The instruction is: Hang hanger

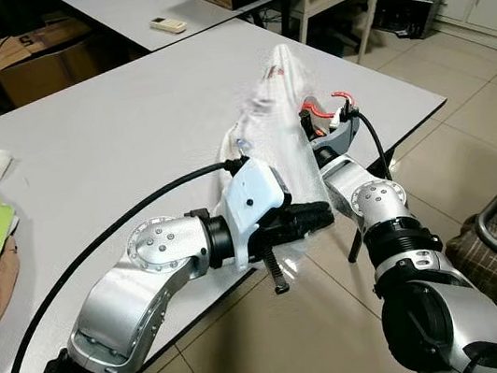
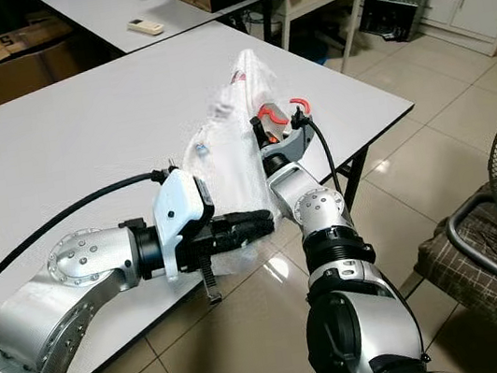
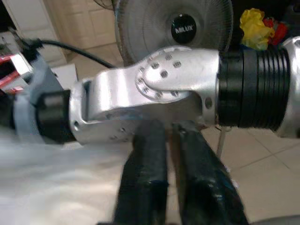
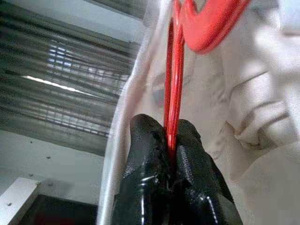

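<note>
Hanger [image 4: 174,70] in grip, hanging not yet done.
We are clamping the red hanger in our right gripper [image 4: 171,147] above the table [image 1: 125,121] edge; our left gripper [image 2: 241,227], fingers together, is empty beside the white garment [image 2: 232,142].

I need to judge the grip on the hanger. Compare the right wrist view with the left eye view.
The right wrist view gives the close-up: the right gripper has its black fingers shut on the thin red hanger. The left eye view gives the white table, the left gripper at the cloth's lower edge and a remote control. Both show the hanger and the white garment.
</note>
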You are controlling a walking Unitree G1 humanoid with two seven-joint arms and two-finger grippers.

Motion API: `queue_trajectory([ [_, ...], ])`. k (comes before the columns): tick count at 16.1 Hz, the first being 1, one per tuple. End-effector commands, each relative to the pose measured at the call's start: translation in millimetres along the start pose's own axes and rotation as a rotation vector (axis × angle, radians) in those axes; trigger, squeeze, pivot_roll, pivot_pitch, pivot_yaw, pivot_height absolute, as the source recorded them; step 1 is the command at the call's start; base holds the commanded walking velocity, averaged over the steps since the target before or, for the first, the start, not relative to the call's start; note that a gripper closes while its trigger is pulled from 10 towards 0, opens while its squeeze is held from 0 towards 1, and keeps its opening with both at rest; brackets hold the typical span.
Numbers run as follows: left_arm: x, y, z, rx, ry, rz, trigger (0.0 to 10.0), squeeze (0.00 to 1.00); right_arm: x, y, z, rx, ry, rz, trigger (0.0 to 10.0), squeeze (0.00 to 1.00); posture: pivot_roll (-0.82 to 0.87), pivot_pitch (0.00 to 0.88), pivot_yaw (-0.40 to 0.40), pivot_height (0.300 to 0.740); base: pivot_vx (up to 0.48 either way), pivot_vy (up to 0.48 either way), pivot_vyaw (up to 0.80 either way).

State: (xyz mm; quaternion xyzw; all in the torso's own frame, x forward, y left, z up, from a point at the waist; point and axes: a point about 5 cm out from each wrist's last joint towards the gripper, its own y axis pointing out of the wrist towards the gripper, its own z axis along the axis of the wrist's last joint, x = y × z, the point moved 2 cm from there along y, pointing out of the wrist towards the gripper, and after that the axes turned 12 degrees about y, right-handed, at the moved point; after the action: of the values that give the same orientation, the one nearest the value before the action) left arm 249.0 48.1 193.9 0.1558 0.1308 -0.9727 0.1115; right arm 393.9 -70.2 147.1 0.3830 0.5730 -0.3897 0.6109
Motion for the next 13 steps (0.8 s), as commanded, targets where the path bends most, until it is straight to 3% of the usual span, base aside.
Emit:
queue_trajectory([
  [1, 3.3, -2.3, -2.2, -0.020, -0.006, -0.022, 10.0, 1.00, -13.2, 4.3, 0.0, 0.003, -0.003, 0.044, 10.0, 0.00, 0.04, 0.000, 0.002, 0.740, 0.000, 0.000, 0.00],
  [4, 6.0, -7.2, -8.2, -0.053, -0.021, -0.020, 10.0, 1.00, -18.1, 3.8, 8.0, 0.031, -0.017, 0.072, 10.0, 0.00, 0.04, 0.000, 0.010, 0.740, 0.000, 0.000, 0.00],
  [6, -1.2, -13.2, -11.5, -0.047, -0.034, 0.044, 10.0, 1.00, -17.8, 3.1, 13.8, 0.050, -0.094, 0.054, 10.0, 0.00, 0.04, 0.000, 0.001, 0.740, 0.000, 0.000, 0.00],
  [9, -35.6, -54.1, -25.6, -0.016, -0.134, 0.352, 10.0, 1.00, -21.6, -11.2, 23.2, 0.038, -0.196, 0.109, 10.0, 0.00, 0.02, 0.000, 0.026, 0.740, 0.000, 0.000, 0.27],
  [10, -45.1, -76.1, -42.0, -0.052, -0.188, 0.487, 10.0, 1.00, -22.4, -25.4, 28.4, 0.022, -0.234, 0.143, 10.0, 0.00, 0.01, 0.000, 0.037, 0.740, 0.000, 0.000, 0.80],
  [13, -54.7, -104.4, -63.3, -0.080, -0.268, 0.716, 10.0, 1.00, -24.8, -56.0, 32.4, -0.017, -0.316, 0.194, 10.0, 0.00, -0.01, 0.000, 0.045, 0.740, 0.000, 0.000, 0.80],
])
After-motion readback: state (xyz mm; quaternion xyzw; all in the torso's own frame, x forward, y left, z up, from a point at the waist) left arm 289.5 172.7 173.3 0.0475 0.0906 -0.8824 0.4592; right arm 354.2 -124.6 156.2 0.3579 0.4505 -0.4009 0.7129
